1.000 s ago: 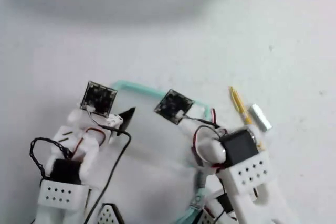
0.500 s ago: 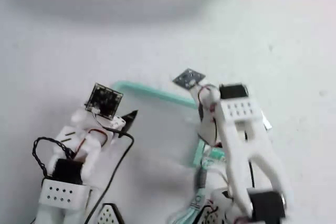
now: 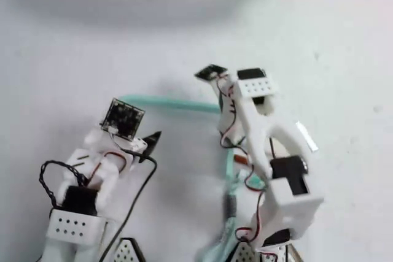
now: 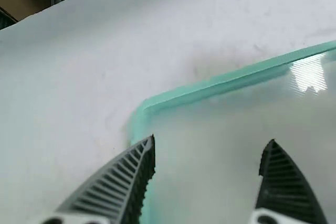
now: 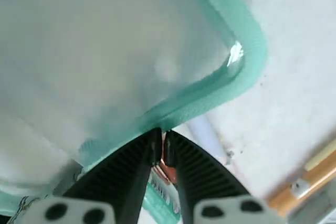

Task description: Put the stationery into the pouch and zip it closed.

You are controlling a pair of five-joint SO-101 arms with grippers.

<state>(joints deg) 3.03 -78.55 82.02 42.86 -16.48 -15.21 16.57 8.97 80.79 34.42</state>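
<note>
Key relation: the pouch (image 3: 172, 104), translucent with a teal border, lies flat between the two arms, its far edge running left–right and its right edge running near–far under the right arm. Right gripper (image 5: 163, 137) sits at that right edge, just near of the rounded far-right corner. Its jaws are drawn almost together, pinching the teal border itself; a small copper-coloured thing lies beyond it. If the zip runs here, any zip travel would follow the near–far edge, so the pull direction is along the right arm's own line. Stationery is not in the pouch: a pencil (image 5: 304, 179) and a white stick (image 5: 207, 132) lie on the table (image 3: 92, 41) just right of that border, long axes slanting away from it. A silver piece (image 3: 305, 136) lies a little farther right. All three are on the right arm's side, well apart from the left. Left gripper (image 4: 210, 148) is over the pouch's far-left corner with jaws wide apart and nothing between them; one fingertip (image 4: 147, 153) lines up with the left border, the other is over the clear panel. Contact with the pouch not resolvable. Judgement: the left is placed to pin the pouch while the right works the border. Loading not yet begun.
</note>
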